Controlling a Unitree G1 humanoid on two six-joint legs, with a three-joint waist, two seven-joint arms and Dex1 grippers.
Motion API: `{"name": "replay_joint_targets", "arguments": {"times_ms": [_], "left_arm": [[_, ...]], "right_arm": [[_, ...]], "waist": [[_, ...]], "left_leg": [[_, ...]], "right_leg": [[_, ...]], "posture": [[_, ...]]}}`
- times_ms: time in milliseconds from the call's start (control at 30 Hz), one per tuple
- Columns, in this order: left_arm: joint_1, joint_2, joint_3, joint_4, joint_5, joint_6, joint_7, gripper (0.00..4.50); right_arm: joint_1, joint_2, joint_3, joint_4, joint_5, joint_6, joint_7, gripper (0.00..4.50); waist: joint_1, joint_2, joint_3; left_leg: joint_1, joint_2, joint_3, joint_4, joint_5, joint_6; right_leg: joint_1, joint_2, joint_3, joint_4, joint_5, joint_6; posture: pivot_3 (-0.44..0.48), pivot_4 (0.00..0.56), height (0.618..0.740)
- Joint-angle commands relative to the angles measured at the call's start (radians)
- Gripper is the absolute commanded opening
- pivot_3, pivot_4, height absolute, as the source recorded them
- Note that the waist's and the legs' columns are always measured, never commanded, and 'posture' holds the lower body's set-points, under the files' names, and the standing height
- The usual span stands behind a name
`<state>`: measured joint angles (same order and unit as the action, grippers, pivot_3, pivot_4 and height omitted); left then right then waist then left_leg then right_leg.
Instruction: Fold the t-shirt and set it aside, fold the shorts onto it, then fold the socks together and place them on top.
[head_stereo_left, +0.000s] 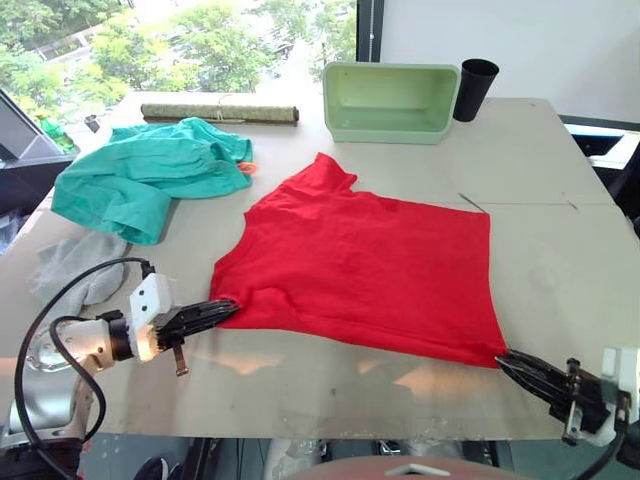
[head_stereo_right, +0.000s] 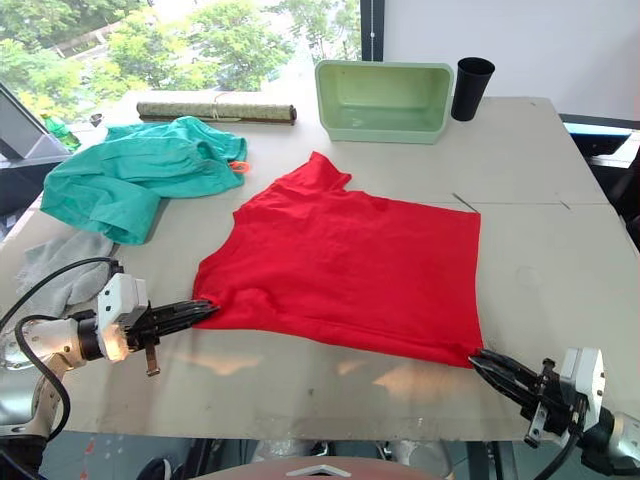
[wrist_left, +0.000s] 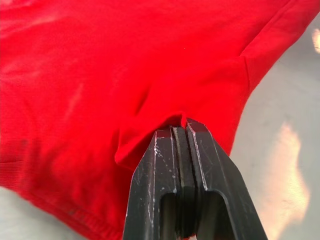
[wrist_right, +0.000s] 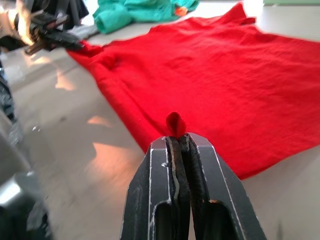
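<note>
Table (head_stereo_left: 560, 250): one t-shirt (head_stereo_left: 370, 265), two claws.

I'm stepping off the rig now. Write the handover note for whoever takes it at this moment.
Left tool: shut on the near left corner of the large bright red thin-fabric t-shirt.
Right tool: shut on the t-shirt's near right corner.
T-shirt lies spread flat mid-table, not yet folded.
Teal green soft fabric shorts sit crumpled at the far left; light grey knit socks lie nearer, at the left edge.
Done: both near corners gripped.
Left: fold the t-shirt and set it aside, fold the shorts onto it, pair the socks on top.
</note>
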<state>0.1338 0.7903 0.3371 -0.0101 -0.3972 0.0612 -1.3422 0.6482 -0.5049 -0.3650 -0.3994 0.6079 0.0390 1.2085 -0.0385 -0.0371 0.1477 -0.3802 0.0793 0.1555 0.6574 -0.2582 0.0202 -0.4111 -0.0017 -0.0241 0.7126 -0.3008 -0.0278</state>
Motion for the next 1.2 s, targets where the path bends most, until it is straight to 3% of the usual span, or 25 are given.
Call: {"name": "replay_joint_targets", "arguments": {"times_ms": [33,167,467,767,1200], "left_arm": [[0.027,0.065,-0.004,-0.020,-0.069,0.059,-0.091,0.04],[0.030,0.089,-0.003,-0.021,-0.111,0.073,-0.140,0.04],[-0.198,0.054,-0.014,0.033,-0.154,0.179,0.001,0.04],[-0.349,0.005,-0.050,0.102,-0.132,0.191,0.090,0.04],[-0.349,-0.002,-0.150,0.179,-0.009,0.046,0.091,0.04]], "right_arm": [[0.042,-0.030,0.011,-0.030,0.013,0.019,0.012,0.00],[0.045,-0.044,0.021,-0.043,0.032,0.042,0.001,0.00],[-0.030,0.014,-0.012,-0.014,0.070,0.048,-0.125,0.00],[-0.076,-0.018,-0.032,0.050,0.082,0.103,-0.164,0.00],[-0.089,0.003,0.043,0.080,-0.050,0.068,-0.228,0.00]], "waist": [[-0.001,0.000,0.000],[0.000,-0.001,0.000],[0.005,-0.001,-0.001],[0.007,-0.002,-0.001],[0.004,-0.002,-0.001]], "left_leg": [[0.000,0.000,0.000,-0.001,0.001,-0.001],[0.001,0.000,0.000,-0.002,0.001,-0.001],[-0.001,-0.001,-0.002,-0.003,0.000,0.000],[-0.001,-0.002,-0.002,-0.004,0.001,-0.002],[0.000,-0.002,-0.002,-0.004,0.001,-0.002]], "right_leg": [[0.000,0.000,0.000,0.000,0.000,0.000],[0.000,-0.001,0.000,-0.001,0.000,0.000],[0.000,-0.001,-0.002,-0.002,0.000,0.000],[0.000,-0.001,-0.002,-0.002,0.000,0.000],[0.000,-0.001,-0.002,-0.002,0.000,0.000]], "posture": [[0.000,0.150,0.735],[0.000,0.150,0.735],[0.000,0.150,0.735],[0.000,0.150,0.735],[0.000,0.150,0.735]]}}
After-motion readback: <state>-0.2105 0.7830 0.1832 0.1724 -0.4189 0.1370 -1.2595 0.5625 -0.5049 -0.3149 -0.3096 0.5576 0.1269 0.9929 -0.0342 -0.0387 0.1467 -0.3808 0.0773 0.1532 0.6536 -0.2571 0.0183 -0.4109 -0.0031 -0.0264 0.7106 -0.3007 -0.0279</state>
